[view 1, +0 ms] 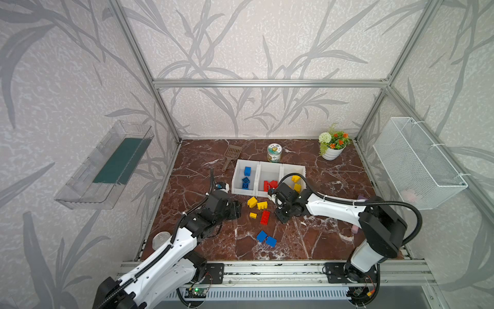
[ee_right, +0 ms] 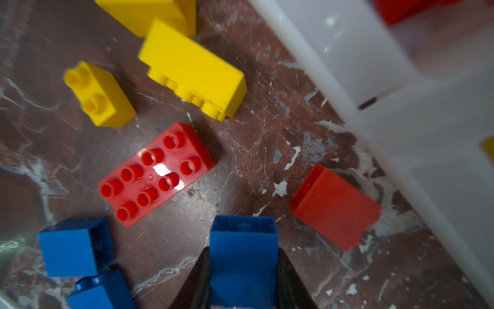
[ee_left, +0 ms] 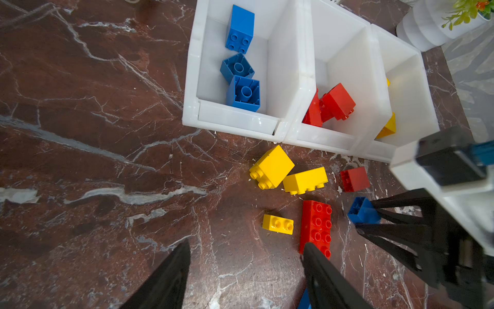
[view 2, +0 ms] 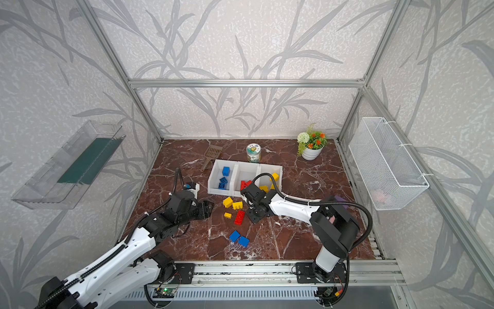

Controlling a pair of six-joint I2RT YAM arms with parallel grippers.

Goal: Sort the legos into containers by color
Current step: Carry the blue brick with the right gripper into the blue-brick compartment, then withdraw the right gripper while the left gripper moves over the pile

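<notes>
Lab enclosure: aluminium frame [view 1: 267, 83], wallpapered panels [view 1: 267, 40]

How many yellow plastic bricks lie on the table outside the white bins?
3: a chunky square yellow brick before the white bins, an oblong yellow brick beside it, a small two-stud yellow brick by the long red brick. More may be hidden.

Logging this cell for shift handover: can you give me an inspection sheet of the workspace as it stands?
Surface: red-brown marble tabletop, white veins.
Job's things: three joined white bins hold sorted bricks, one colour each; loose on the table lie three yellow bricks, two red bricks, two blue bricks.
Clutter: brown scoop, jar, flower pot behind the bins; purple block, pink piece by the right arm.
Grippers: left pincer open, empty; right pincer shut on a blue brick.
Cables: a black hose runs along each arm.
Surroundings: clear tray on one wall, wire basket on the opposite wall.
</notes>
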